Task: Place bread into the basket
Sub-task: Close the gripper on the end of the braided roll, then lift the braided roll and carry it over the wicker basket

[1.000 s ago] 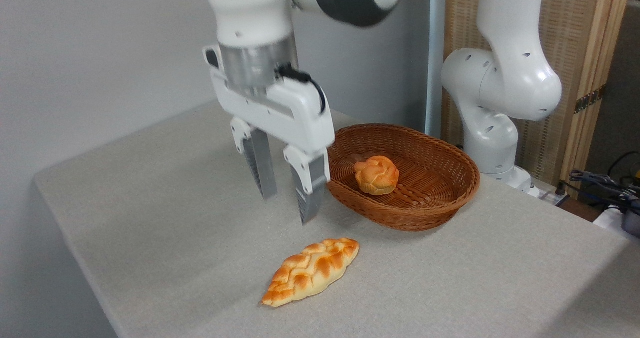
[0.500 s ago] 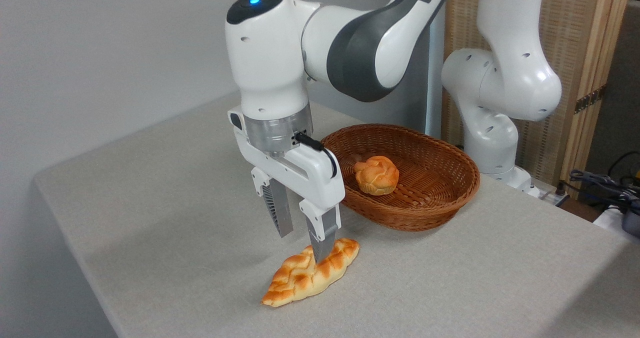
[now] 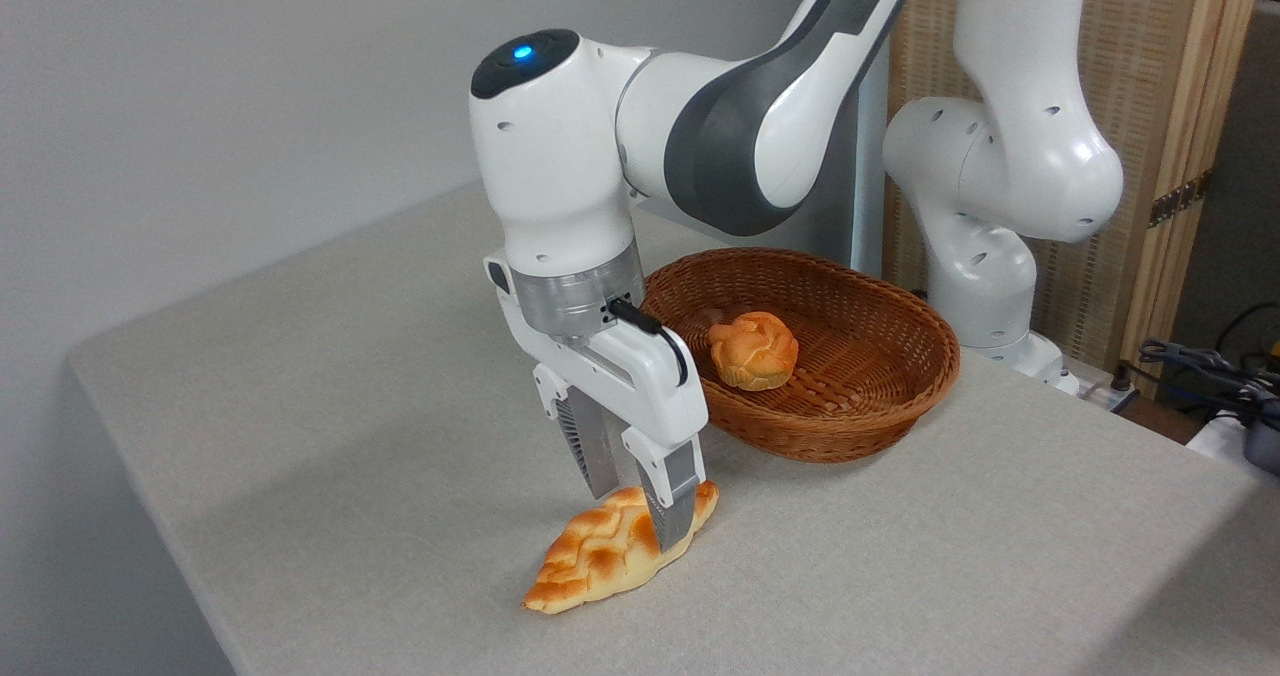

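Observation:
The bread (image 3: 588, 558), a braided golden loaf with pointed ends, lies on the grey tablecloth in front of the basket. My gripper (image 3: 642, 519) has come down onto its right half, open, with one finger on the near side and the other behind the loaf. The bread still rests flat on the cloth. The basket (image 3: 870, 426), oval brown wicker with low sides, stands just behind and to the right of the gripper.
A small round knotted orange bun (image 3: 753, 349) sits inside the basket. A second white arm (image 3: 985, 286) stands behind the basket. The table's left edge (image 3: 130, 456) and back edge are in view. Cables (image 3: 1215, 376) lie at the far right.
The gripper has dropped from above the table down to the loaf and shifted slightly right, so its fingers now straddle the bread. The bread and basket have not moved.

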